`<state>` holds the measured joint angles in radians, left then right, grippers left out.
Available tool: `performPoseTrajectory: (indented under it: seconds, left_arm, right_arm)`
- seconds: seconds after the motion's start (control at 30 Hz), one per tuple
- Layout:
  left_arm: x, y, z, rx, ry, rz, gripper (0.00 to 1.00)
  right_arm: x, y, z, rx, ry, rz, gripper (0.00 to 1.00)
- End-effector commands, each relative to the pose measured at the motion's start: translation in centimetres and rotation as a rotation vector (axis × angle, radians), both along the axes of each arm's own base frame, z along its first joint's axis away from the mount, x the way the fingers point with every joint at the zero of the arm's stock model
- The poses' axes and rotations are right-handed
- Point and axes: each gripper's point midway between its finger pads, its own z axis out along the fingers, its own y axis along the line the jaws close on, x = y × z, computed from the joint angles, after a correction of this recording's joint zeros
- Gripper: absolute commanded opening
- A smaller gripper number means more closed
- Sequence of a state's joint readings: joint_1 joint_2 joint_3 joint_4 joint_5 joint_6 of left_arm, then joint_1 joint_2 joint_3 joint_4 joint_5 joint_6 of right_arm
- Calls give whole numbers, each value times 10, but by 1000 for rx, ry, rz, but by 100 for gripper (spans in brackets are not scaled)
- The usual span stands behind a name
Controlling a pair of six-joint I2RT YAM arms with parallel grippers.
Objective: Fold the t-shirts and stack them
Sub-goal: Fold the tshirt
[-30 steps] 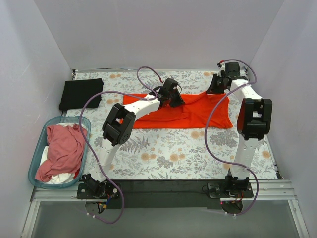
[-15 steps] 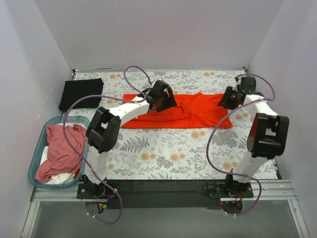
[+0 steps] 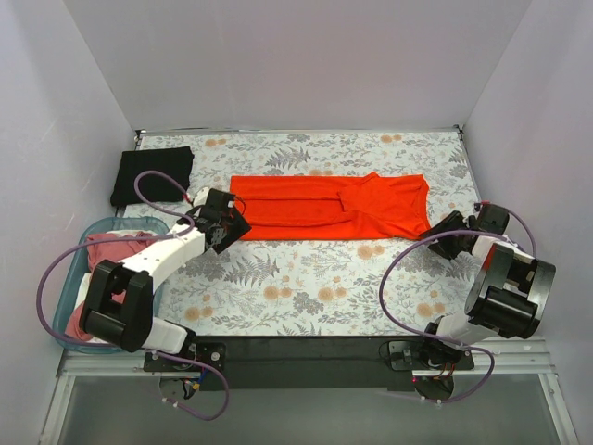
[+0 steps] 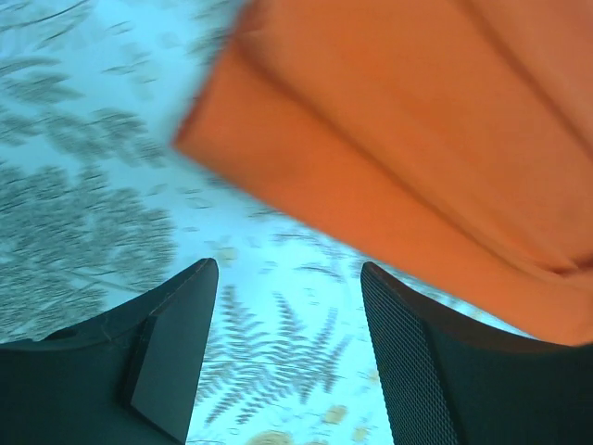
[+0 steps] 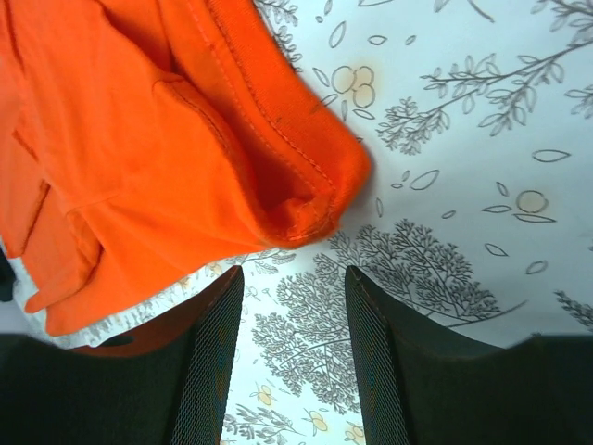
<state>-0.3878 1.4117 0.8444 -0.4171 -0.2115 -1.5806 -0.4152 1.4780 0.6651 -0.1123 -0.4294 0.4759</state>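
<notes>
Top external: orange-red t-shirt (image 3: 324, 206) lies flat.
L gripper (image 3: 230, 222) at its 9 o'clock, R gripper (image 3: 440, 232) at 4, both agape, empty.

No text, label, brand mark, numeral or sign can be read in any of the three views.
</notes>
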Motion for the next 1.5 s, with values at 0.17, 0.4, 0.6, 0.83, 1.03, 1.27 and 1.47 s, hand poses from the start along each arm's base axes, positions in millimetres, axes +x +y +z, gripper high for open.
performPoseTrajectory:
  seconds: [0.17,0.4,0.6,0.83,1.03,1.27,1.47]
  left_arm:
    - [-1,46,-29,40,29,164,60]
    - [5,51,-46,46,69,187,58]
    - [11,58,-49,53,68,214,57]
    - [13,61,-55,58,84,223,50]
    - [15,61,-66,66,116,218,39]
    - [19,65,-71,86,133,222,15]
    - [14,73,-81,119,191,230,0]
  right_arm:
    - [16,-3,17,35,-149,-10,58]
    - [14,0,8,51,-151,4,59]
    - [16,-3,-2,51,-134,-14,59]
    - [22,-7,-9,44,-131,-18,57]
    - [22,-7,-21,59,-105,-18,56]
    - [27,-14,-28,26,-97,-13,45]
    - [37,-27,-25,3,-110,-18,10]
